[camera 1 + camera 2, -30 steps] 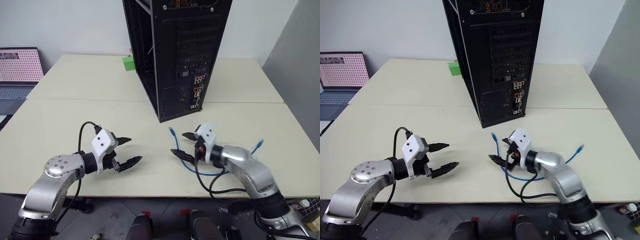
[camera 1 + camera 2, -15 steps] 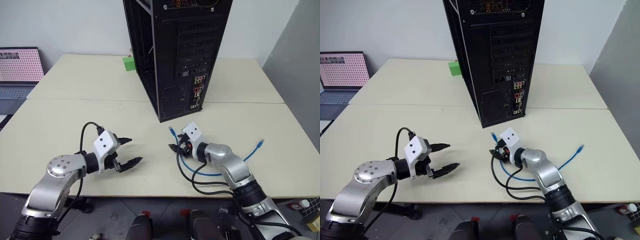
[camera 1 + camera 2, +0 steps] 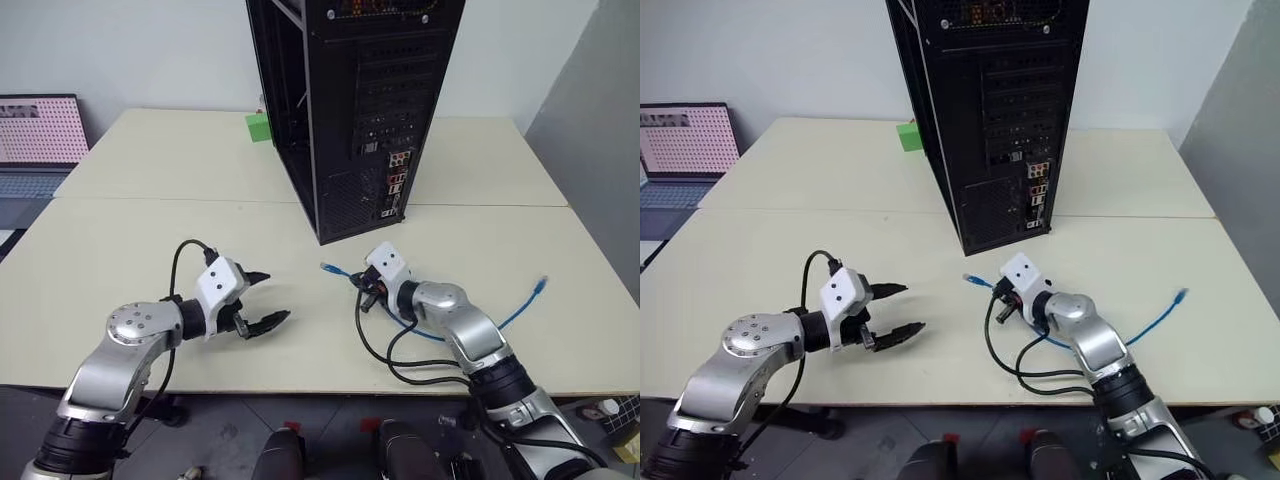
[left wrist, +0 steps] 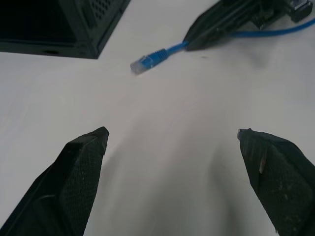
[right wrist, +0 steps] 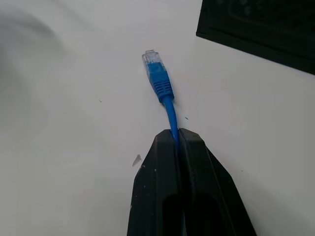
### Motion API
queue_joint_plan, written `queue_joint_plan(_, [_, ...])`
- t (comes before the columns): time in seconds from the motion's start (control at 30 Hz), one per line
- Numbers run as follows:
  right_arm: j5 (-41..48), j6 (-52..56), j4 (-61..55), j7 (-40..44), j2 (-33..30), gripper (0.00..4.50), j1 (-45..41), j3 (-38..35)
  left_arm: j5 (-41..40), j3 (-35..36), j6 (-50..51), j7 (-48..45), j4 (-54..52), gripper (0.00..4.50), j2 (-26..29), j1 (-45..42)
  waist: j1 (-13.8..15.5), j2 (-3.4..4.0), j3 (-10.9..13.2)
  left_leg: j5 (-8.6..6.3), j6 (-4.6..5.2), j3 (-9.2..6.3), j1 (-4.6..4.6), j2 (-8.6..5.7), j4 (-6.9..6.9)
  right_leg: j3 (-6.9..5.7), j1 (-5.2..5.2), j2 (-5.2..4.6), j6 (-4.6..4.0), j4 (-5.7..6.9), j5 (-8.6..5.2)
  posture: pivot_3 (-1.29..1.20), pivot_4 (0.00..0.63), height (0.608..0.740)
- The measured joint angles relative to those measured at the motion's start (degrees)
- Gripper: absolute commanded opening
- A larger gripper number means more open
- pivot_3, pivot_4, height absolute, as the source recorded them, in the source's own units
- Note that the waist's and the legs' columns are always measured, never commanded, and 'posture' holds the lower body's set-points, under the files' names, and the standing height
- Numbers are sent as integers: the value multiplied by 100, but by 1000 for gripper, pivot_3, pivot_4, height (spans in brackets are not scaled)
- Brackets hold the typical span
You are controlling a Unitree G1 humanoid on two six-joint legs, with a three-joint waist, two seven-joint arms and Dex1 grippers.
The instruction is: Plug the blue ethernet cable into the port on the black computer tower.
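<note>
Cable point(image 5: 168, 110) pinched just behind its plug point(image 5: 153, 61) by right fingers point(image 5: 183, 162); left fingers point(image 4: 83, 167) spread, idle. Still unplugged: lifting to tower point(image 3: 360, 110) port point(image 3: 396, 186) remains.

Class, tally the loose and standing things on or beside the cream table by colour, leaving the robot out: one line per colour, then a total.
Blue: 1, the blue ethernet cable
Black: 1, the black computer tower
Green: 1, a small green block
Grey with a pink screen: 1, a laptop beside the table
Total: 4
</note>
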Motion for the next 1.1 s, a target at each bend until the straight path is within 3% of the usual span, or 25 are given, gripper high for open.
queue_joint_plan(0.37, [361,171,-1479,1504,-1072,22,4,196,-16,-340,-95,-703,460,4500,-3,-585,1,0,0,0,0,-1,-2,0,0,-1,-1,1,-2,-3,-1,0,150,740])
queue_joint_plan(0.77, [394,262,-1631,1832,-1185,22,10,335,-32,-641,-193,-1349,607,4500,-13,-865,1,0,0,0,0,-1,-2,0,1,-1,-1,1,-21,-1,-13,0,150,740])
queue_joint_plan(0.87, [392,262,-1684,1867,-1218,0,10,341,-20,-693,-257,-1382,795,4077,-91,-1000,2,0,0,0,0,-1,-2,0,1,-1,-1,1,-21,-1,-12,0,150,740])
queue_joint_plan(0.9, [392,262,-1709,1882,-1225,0,10,343,-10,-748,-326,-1432,841,3701,-136,-1043,3,0,0,0,0,-1,-3,0,1,-1,-1,1,-19,-1,-11,0,150,740])
queue_joint_plan(1.1, [393,262,-1752,1941,-1234,0,10,355,83,-851,-543,-1477,1075,2573,-252,-1193,4,-1,0,0,0,-2,-3,0,1,-2,-1,2,3,-1,1,0,150,740])
